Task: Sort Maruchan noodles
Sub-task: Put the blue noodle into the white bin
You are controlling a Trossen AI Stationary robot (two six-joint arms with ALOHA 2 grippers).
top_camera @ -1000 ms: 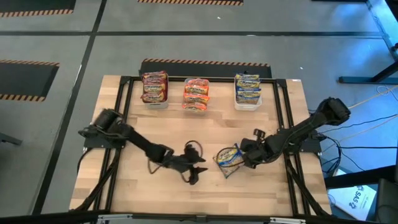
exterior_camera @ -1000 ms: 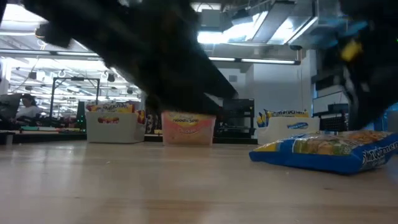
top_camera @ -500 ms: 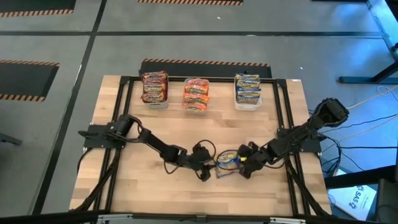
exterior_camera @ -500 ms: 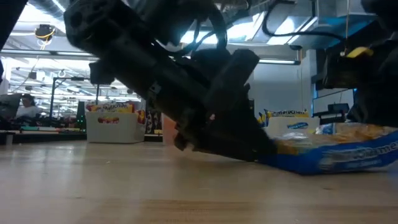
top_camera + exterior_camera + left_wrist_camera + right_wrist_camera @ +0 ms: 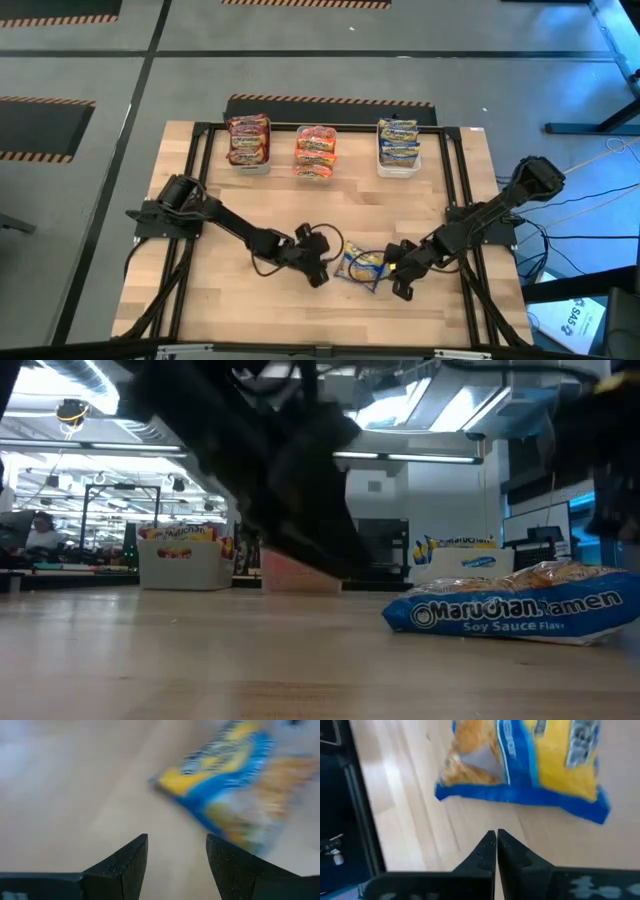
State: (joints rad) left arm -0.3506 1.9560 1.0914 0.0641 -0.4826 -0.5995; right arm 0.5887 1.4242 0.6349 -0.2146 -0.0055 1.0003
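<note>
One blue-yellow Maruchan packet (image 5: pixel 362 266) lies flat on the wooden table between the two arms. It also shows in the low view (image 5: pixel 510 610), with its label side toward the near edge. My left gripper (image 5: pixel 320 272) stands just left of it, open (image 5: pixel 177 855), and the packet (image 5: pixel 235 785) lies ahead of its fingers. My right gripper (image 5: pixel 402 286) is off the packet's right near corner, shut (image 5: pixel 496 847), with the packet (image 5: pixel 530 765) in front of it. Neither gripper touches the packet.
Three bins stand in a row along the far edge. One holds dark red packets (image 5: pixel 249 140), one pink-orange packets (image 5: pixel 316 150), and one blue-yellow packets (image 5: pixel 398 143). A black frame rail (image 5: pixel 462 190) runs around the table. Bare wood lies between the bins and the arms.
My left gripper moved right to the packet's left edge, then drew back a little. My right gripper moved off the packet toward the near edge. The packet, already on the table half a second ago, still lies flat, shifted slightly toward the near edge.
</note>
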